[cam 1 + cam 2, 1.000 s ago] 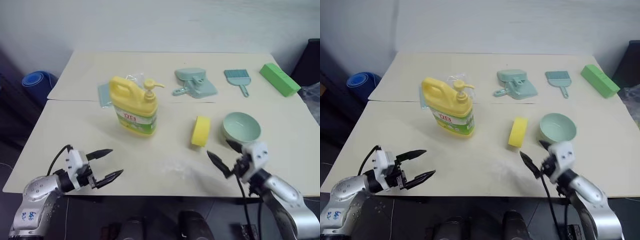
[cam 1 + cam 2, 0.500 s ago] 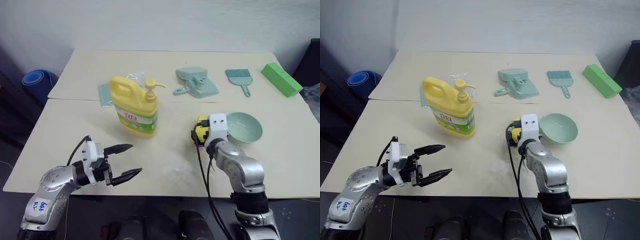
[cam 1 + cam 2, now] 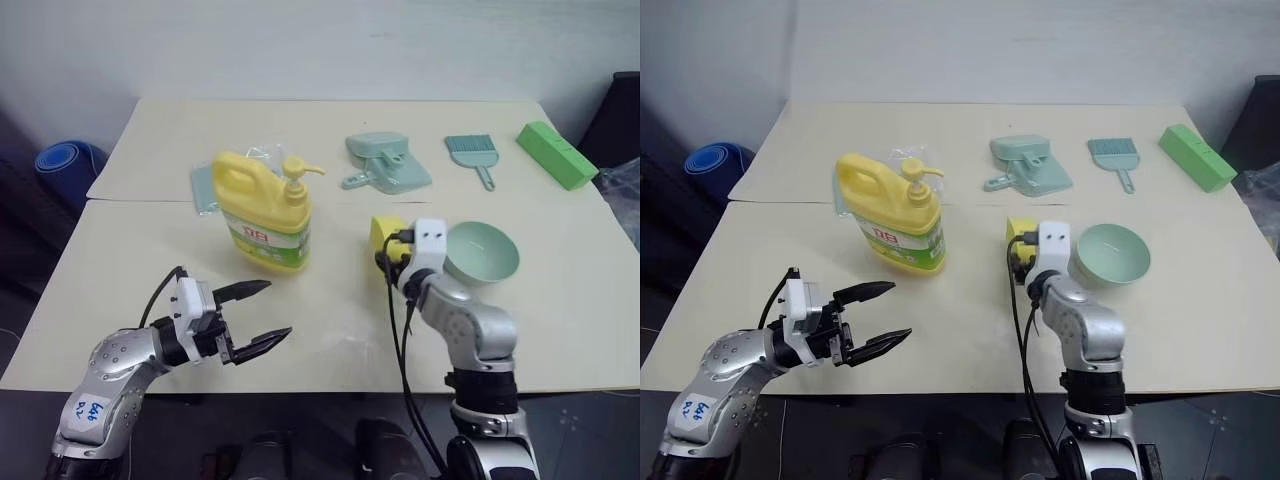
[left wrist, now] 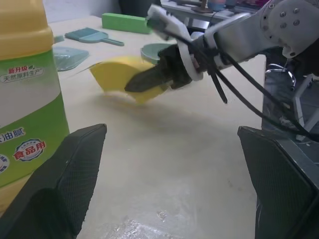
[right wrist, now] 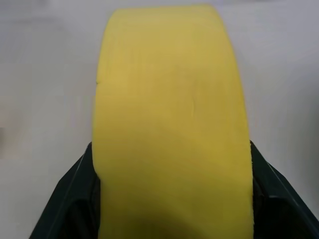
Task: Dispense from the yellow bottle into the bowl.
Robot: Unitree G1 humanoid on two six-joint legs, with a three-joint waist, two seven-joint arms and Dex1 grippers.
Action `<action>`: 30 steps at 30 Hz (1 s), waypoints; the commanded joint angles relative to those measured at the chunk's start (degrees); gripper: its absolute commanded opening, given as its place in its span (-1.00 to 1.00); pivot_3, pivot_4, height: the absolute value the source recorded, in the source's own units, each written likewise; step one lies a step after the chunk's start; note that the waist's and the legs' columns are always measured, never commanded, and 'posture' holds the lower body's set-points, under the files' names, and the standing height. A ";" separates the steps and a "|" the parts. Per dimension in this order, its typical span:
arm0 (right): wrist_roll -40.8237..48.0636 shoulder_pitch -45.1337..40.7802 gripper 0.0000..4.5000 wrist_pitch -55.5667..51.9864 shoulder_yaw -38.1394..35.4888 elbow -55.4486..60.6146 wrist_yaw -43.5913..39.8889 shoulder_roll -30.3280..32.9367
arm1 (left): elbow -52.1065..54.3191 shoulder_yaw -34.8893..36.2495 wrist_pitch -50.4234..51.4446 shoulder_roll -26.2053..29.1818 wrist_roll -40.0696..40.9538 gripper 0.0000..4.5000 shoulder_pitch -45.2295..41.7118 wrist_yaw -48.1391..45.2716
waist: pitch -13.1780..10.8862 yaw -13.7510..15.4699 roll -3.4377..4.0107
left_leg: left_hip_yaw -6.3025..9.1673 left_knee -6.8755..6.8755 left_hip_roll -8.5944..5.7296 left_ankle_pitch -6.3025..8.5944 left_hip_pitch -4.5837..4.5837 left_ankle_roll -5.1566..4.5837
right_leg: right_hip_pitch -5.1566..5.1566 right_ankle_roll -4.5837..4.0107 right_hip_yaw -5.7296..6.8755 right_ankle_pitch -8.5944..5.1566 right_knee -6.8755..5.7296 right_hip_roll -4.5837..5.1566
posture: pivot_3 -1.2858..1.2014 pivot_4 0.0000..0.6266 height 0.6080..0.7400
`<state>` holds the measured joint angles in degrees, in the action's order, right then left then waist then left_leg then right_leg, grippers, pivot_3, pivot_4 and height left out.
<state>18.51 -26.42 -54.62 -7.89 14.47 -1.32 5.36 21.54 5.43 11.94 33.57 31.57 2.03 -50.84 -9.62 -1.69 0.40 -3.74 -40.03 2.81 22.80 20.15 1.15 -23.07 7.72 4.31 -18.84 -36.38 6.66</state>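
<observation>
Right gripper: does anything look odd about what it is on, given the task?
No. The right gripper has its fingers either side of the yellow sponge, not the yellow bottle or the bowl, which stand untouched.

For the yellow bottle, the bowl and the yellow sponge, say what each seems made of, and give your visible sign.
Yellow bottle: likely plastic, moulded handle, slight sheen, printed label.
Bowl: probably plastic, smooth, plain mint, soft sheen.
Yellow sponge: seemingly foam, matte, finely textured, rounded edges.
</observation>
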 commanded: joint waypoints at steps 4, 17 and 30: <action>3.74 -0.37 0.09 6.82 -18.32 1.38 -11.97 24.25 | 1.48 -1.59 -0.33 -2.02 1.01 1.00 -3.41 -0.55 | -0.05 1.50 0.08 | 0.06 -0.06 -0.15 0.01 0.16 -0.04 | -0.04 0.10 0.02 0.06 0.14 0.09 | 0.03 -0.52 1.00; -9.03 -2.41 0.68 35.19 -13.74 -52.37 -23.87 44.12 | -1.31 -3.85 -0.08 -2.89 0.28 1.00 -6.60 -3.37 | 0.00 -1.07 0.37 | -0.38 0.07 -0.03 -0.15 -0.17 -0.11 | 0.23 0.15 -0.20 0.09 0.40 0.01 | 0.03 -0.52 1.00; 4.74 12.00 0.99 27.97 -12.10 -16.83 -39.89 40.37 | -1.37 -3.26 -0.95 -2.47 -0.44 1.00 -5.57 -3.79 | 0.01 0.79 0.35 | 0.02 -0.04 -0.01 -0.14 0.00 -0.10 | 0.29 0.19 0.08 0.11 0.44 0.02 | 0.03 -0.52 1.00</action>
<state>22.39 -15.95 -25.71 -21.68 -7.03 -40.58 46.59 19.24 1.83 11.87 31.13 31.24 -3.74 -54.62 -9.62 -0.90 0.75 -3.72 -40.08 2.79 22.65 20.15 1.04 -22.77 7.91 4.39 -18.73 -35.93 6.68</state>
